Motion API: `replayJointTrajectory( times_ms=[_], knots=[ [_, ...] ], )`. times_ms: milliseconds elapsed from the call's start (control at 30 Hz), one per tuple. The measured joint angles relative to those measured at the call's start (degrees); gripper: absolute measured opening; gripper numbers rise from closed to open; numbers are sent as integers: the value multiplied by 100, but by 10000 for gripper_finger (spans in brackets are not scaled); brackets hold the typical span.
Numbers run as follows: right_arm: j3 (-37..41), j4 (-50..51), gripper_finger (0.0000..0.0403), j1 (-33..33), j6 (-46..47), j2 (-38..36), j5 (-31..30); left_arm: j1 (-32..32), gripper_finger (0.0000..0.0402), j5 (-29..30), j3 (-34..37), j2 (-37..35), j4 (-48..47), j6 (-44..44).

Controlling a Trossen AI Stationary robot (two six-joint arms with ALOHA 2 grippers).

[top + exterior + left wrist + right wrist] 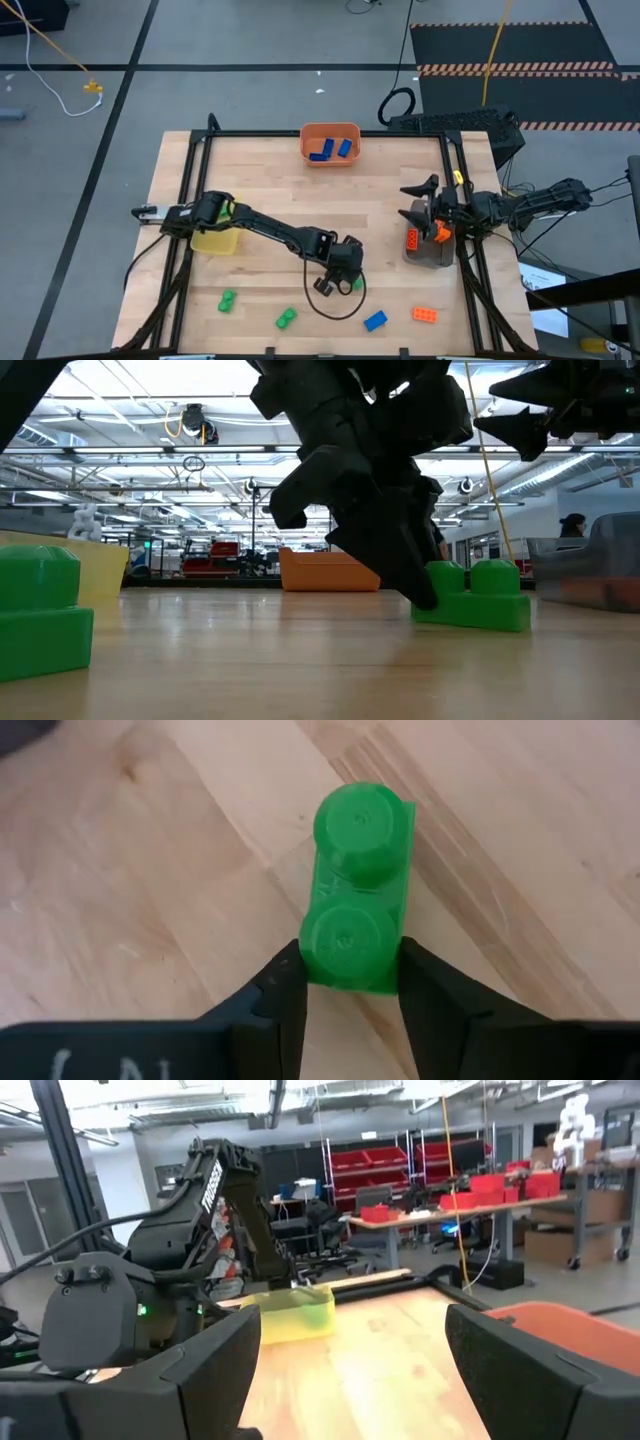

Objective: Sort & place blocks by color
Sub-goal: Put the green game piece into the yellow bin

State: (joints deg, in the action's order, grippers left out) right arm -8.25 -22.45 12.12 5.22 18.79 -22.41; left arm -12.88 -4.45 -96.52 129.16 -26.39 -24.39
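The left gripper [350, 990] is low over the counter [270, 190], and its fingers [285, 995] are clamped on a green block [357, 885] (it still lies on the wood). The right gripper [350, 1370] waits above the grey bin [428, 255], fingers apart.

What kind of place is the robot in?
Probably a big workshop or robot lab. Past the wooden table the low view shows a high ceiling with metal beams, and the right wrist view shows red storage bins on racks and workbenches on a wide grey floor.
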Motion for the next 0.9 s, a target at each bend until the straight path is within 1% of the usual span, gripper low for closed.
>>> replayJointTrajectory(
  times_ms=[100,267,433,567,700,800,900],
  knots=[
    [0,-69,311,0,-200,-2,-1,4,125,38,-8,-13,-157,120],
    [0,-232,311,0,-471,-2,-2,7,125,696,-7,-207,-991,326],
    [1,-414,311,-2,-799,-15,-14,112,125,1284,9,-685,-1926,756],
    [2,-575,311,-4,-1068,-17,-58,214,125,1601,-1,-1189,-2782,1397],
    [2,-675,311,-7,-1311,-30,-308,343,125,1716,7,-1527,-3557,2384],
    [2,-677,311,-11,-1446,-34,-363,416,125,1869,7,-1781,-4169,3125],
    [2,-694,311,-11,-1472,-39,-383,441,125,2093,167,-2036,-4374,3648]
  ],
)
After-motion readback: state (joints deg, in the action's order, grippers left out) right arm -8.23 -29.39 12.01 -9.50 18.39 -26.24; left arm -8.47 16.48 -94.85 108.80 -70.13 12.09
